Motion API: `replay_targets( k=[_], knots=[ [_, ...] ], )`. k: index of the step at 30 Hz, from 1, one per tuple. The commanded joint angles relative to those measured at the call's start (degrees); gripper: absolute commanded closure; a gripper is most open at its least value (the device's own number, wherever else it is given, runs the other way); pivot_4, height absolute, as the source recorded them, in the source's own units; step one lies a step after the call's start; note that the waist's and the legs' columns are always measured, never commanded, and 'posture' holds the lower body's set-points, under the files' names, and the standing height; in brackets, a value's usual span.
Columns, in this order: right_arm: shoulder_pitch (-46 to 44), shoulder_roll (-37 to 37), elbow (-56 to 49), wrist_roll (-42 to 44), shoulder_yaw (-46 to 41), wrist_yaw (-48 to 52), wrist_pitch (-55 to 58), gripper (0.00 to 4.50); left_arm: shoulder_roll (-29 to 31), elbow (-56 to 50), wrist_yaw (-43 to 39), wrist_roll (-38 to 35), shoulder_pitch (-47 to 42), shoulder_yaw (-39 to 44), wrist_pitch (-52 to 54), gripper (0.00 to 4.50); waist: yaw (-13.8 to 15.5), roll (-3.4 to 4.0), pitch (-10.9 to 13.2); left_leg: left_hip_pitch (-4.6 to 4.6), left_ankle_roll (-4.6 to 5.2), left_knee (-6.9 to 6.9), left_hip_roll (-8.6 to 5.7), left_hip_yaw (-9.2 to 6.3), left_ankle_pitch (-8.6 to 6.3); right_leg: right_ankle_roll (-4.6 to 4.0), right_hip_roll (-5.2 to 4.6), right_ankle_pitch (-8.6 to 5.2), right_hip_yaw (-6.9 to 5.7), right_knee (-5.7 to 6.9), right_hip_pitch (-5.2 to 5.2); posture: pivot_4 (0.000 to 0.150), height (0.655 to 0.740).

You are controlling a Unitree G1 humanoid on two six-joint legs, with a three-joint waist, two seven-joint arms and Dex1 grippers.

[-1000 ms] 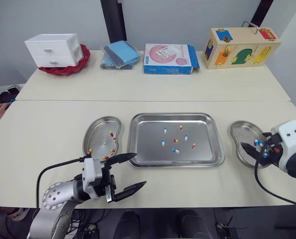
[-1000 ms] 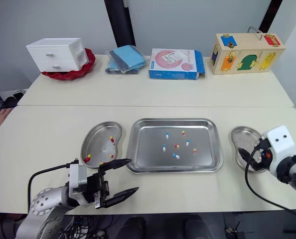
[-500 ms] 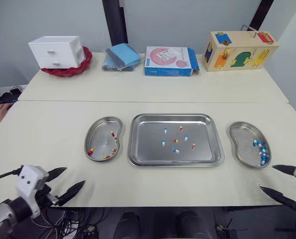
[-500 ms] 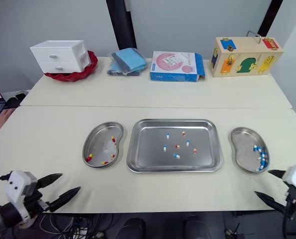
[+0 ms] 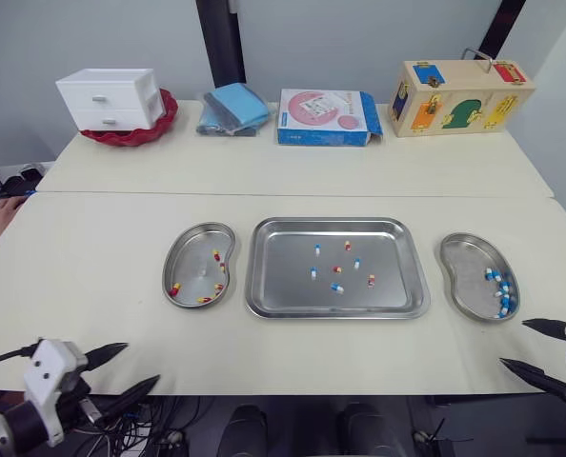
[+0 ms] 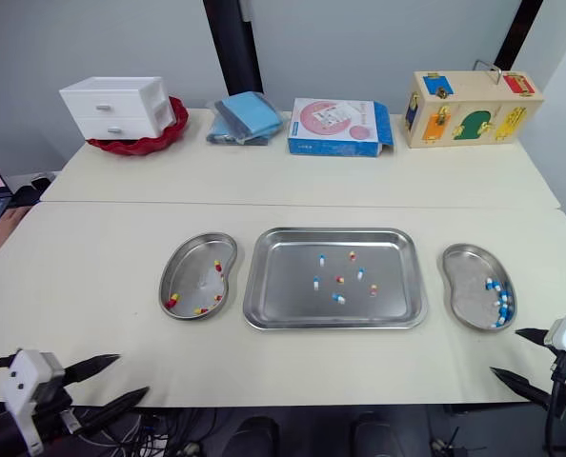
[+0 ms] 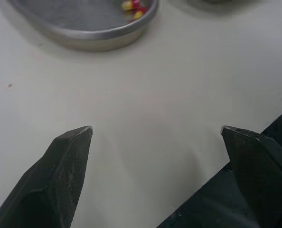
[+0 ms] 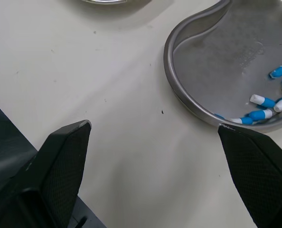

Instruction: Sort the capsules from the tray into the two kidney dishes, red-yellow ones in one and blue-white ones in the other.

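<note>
cream tabletop [image 5: 92,286] ran across the scene, and at its near edge both grippers hung low. left gripper [image 5: 140,364] sat by the near left corner with its 2 black fingers spread wide and nothing between them; from its wrist camera the fingertips [image 7: 79,137] stood well apart above bare table. right gripper [image 5: 514,343] sat at the near right edge, fingers likewise splayed wide and holding nothing, just in front of the right kidney dish [image 5: 464,276]. that dish held a small cluster of blue-white capsules [image 5: 500,297] along its outer side, 6 of them plain in the right wrist camera. in the middle lay the steel tray [image 5: 335,312], with loose capsules [image 5: 336,269] of both colours scattered near its centre, none touching the rim. just left of the tray, close but apart from it, lay the left kidney dish [image 5: 180,249], with red-yellow capsules [image 5: 215,255] spread along its near and right sides. beyond a seam a 2nd table [image 5: 293,162] carried a row of things against the wall: a white drawer unit [image 5: 107,98] standing in a red dish [image 5: 159,119], folded blue cloths [image 5: 231,107], a blue and pink box [image 5: 326,115] and a wooden latch box [image 5: 462,86]. a black post [image 5: 218,38] rose behind the cloths.
</note>
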Motion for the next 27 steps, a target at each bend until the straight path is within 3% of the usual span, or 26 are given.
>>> replay_targets(
  k=[1, 8, 15, 21, 26, 27],
  knots=[
    [1.18, -0.09, -1.68, -0.14, -1.09, 0.16, -1.71, 0.02, -1.25, -6.14, 1.65, -1.67, -3.92, -5.11, 0.88, 0.00, 0.13, 0.00, 0.00, 0.00, 0.00, 0.01, 0.00, 0.00, 0.00, 0.01, 0.00, 0.01, 0.02, 0.00, 0.01, 0.150, 0.7400],
    [6.33, 3.54, -11.78, 1.34, 0.40, -0.69, -1.71, 0.02, -8.28, -7.88, 7.32, 2.07, -15.84, -18.23, -1.27, 0.00, -0.11, 0.01, -0.01, 0.05, 0.00, 0.01, -0.06, 0.19, 0.00, 0.35, 0.11, 0.13, 0.46, -0.02, 0.02, 0.150, 0.7400],
    [6.76, 4.92, -25.56, 6.50, 4.34, -4.04, 4.58, 0.02, -9.94, -3.22, 6.12, 3.93, -18.40, -22.40, -5.73, 0.00, -0.37, 0.05, -0.04, 0.20, 0.01, 0.00, -0.04, 0.28, -0.01, 0.37, 0.19, 0.15, 0.66, 0.00, 0.03, 0.150, 0.7400],
    [-8.58, 5.24, -34.16, 10.53, 18.18, -18.57, 19.40, 0.02, -10.10, -1.91, 6.13, 4.54, -19.17, -24.26, -7.50, 0.00, -0.24, 0.00, -0.04, 0.15, 0.00, 0.06, -0.05, 0.27, 0.00, 0.38, 0.26, 0.18, 0.77, 0.00, 0.03, 0.150, 0.7400],
    [-28.69, 10.74, -31.17, 8.48, 34.55, -30.63, 31.10, 0.02, -10.32, -2.26, 6.99, 5.04, -19.72, -25.71, -7.82, 0.00, -0.26, -0.03, -0.03, 0.11, 0.00, 0.06, -0.06, 0.26, 0.00, 0.39, 0.32, 0.19, 0.86, 0.01, -0.01, 0.150, 0.7400],
    [-32.46, 12.53, -29.51, 7.42, 37.51, -32.75, 32.63, 0.19, -10.46, -2.40, 7.20, 5.13, -19.81, -25.97, -7.84, 0.00, -0.26, -0.03, -0.03, 0.10, 0.01, 0.06, -0.06, 0.24, 0.00, 0.39, 0.33, 0.19, 0.86, 0.00, -0.02, 0.150, 0.7400]
  ],
)
